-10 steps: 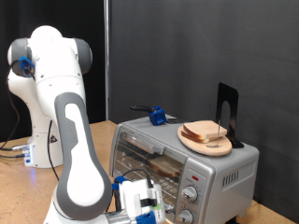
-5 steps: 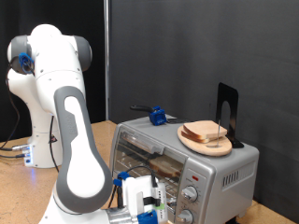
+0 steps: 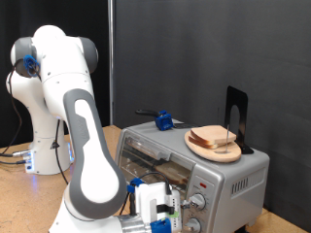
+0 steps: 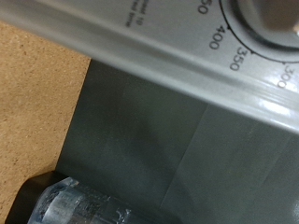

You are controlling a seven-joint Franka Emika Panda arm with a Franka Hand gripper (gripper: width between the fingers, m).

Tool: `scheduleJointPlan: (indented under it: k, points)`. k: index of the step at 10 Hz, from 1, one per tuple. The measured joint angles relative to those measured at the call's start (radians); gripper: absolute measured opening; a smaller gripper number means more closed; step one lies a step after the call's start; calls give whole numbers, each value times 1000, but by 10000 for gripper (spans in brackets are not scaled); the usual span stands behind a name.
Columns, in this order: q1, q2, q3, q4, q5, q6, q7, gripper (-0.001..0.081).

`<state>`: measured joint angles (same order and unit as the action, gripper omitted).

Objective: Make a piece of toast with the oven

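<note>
Your white-and-blue hand (image 3: pixel 158 206) sits low in front of the boxy silver-grey toaster oven (image 3: pixel 209 177), close to its round knobs (image 3: pixel 197 203); its fingers are wide open. The two tan, brown-crusted slices of bread (image 3: pixel 214 138) rest on the round wooden plate (image 3: pixel 199 149) atop the oven.

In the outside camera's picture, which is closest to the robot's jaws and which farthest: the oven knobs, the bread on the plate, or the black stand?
Measured from the gripper, low at the oven's front:
1. Oven knobs, just to the view's right of it.
2. Pieces of toast, up on the wooden plate on the oven's top.
3. Black stand, behind the plate, far right.
</note>
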<state>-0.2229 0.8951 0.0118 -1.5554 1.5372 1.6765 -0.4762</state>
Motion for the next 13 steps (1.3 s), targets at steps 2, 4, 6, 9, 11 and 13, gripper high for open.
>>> scheduleJointPlan:
  k: [2,4,6,9,11,13]
  points:
    - [0,3,1,0,5,1,0,809]
    - [6,11,6,0,5,3,0,676]
    - [22,19,10,0,5,20,1,537]
    - [18,16,9,0,6,26,1,206]
    - [17,17,9,0,6,25,1,96]
    - [17,17,9,0,6,25,-3,96]
